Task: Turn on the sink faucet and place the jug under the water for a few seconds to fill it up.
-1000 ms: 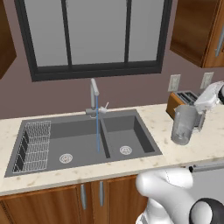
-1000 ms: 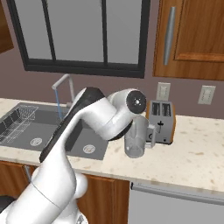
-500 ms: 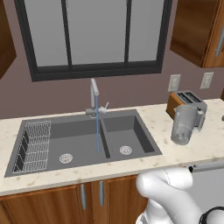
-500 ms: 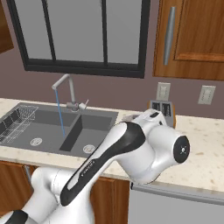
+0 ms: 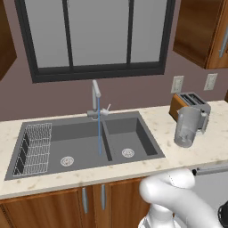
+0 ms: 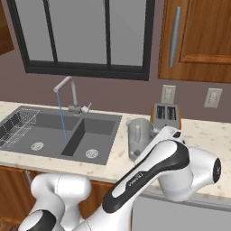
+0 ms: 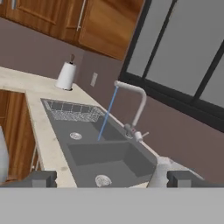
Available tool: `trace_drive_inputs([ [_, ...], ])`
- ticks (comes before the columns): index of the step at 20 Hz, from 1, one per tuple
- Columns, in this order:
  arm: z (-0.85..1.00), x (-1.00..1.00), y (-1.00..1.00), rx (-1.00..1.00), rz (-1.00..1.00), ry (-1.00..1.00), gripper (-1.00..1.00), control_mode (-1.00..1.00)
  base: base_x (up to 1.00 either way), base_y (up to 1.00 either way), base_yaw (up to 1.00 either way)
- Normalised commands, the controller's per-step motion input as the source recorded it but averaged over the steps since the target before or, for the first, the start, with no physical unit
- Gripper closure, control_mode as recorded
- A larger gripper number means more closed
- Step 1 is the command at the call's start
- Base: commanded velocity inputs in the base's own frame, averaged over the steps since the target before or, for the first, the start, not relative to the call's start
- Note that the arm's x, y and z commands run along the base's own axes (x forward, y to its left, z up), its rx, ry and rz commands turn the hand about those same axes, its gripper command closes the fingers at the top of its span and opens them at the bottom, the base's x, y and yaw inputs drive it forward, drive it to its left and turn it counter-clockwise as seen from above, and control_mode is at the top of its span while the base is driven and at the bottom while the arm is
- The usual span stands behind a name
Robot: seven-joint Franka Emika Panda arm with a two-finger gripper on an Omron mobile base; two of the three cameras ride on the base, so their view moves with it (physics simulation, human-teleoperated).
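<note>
The sink faucet (image 5: 95,95) stands behind the dark double sink (image 5: 133,133), and a thin blue stream of water (image 5: 99,133) falls from its spout into the left basin beside the divider. The translucent jug (image 5: 186,127) stands upright on the counter right of the sink, in front of the toaster (image 5: 190,103). In the right base view the jug (image 6: 137,136) is just left of my white arm (image 6: 167,167). My gripper (image 7: 113,179) is open with nothing between its fingertips (image 7: 43,178). It looks along the counter at the faucet (image 7: 136,105) and water (image 7: 107,116). The jug's top (image 7: 159,172) shows by the right fingertip.
A wire rack (image 5: 33,147) sits in the left basin. A paper towel roll (image 7: 65,75) stands on the counter beyond the sink. Wall outlets (image 5: 177,83) and upper cabinets (image 6: 198,40) are behind the toaster. My arm's elbow hangs in front of the counter edge.
My arm has changed its pose beside the jug, its elbow moving right and down in front of the counter. The jug stays in place and the water keeps running.
</note>
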Motion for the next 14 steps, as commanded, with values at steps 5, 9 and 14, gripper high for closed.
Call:
trace_drive_inputs([
  [5,-0.49,0.55,-0.14,0.0,0.09,0.0,-1.0,-1.0,0.0,0.0,0.0],
  [9,-0.47,0.51,-0.01,0.0,0.06,0.0,-1.0,-1.0,0.0,0.0,0.0],
  [14,-0.35,0.35,-0.06,0.0,0.03,0.0,-1.0,-1.0,0.0,0.0,0.0],
])
